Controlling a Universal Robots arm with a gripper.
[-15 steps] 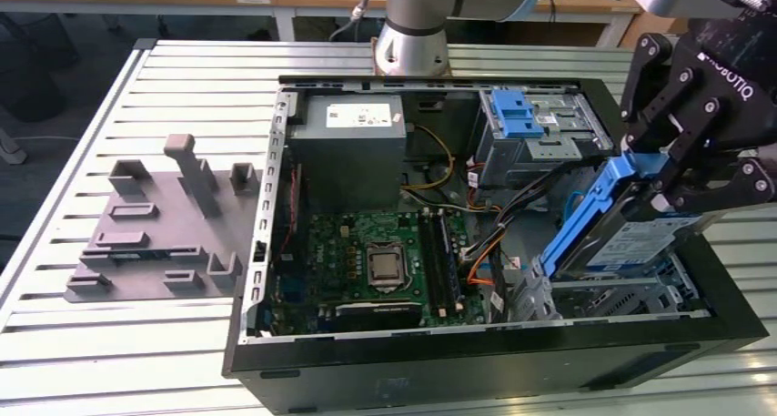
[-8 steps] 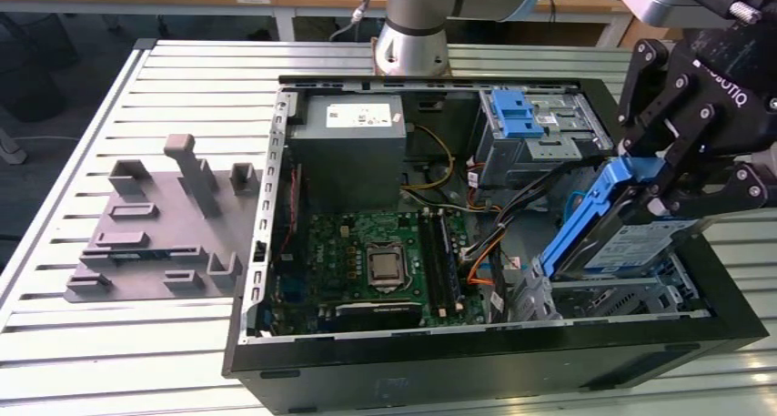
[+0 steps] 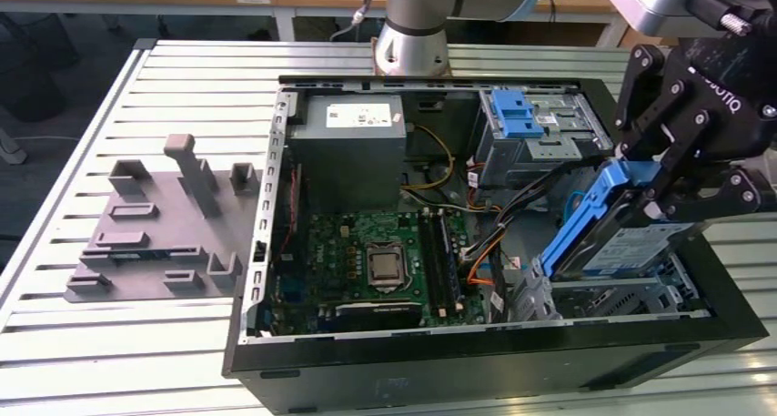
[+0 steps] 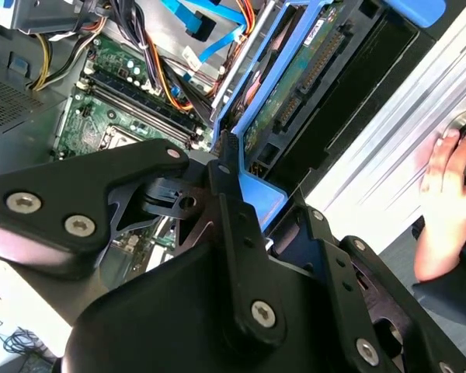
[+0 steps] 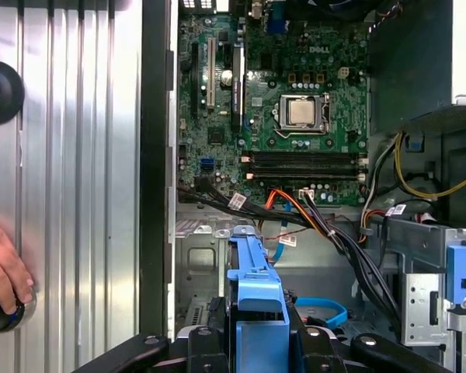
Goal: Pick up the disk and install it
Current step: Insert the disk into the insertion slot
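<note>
Gripper (image 3: 678,190) is clamping disk (image 3: 621,241) by its blue frame edges over case (image 3: 486,366); likely stiff, weighty, shock-sensitive.

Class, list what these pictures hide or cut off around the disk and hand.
- Exterior view: the disk, top end covered by the claw.
- First wrist view: its label, shown edge-on; the hand, cut off by the edge.
- Second wrist view: the disk's near end, behind the claw's body.

End effector (image 3: 678,190), tilted downward, clamps the disk (image 3: 625,245).
</note>
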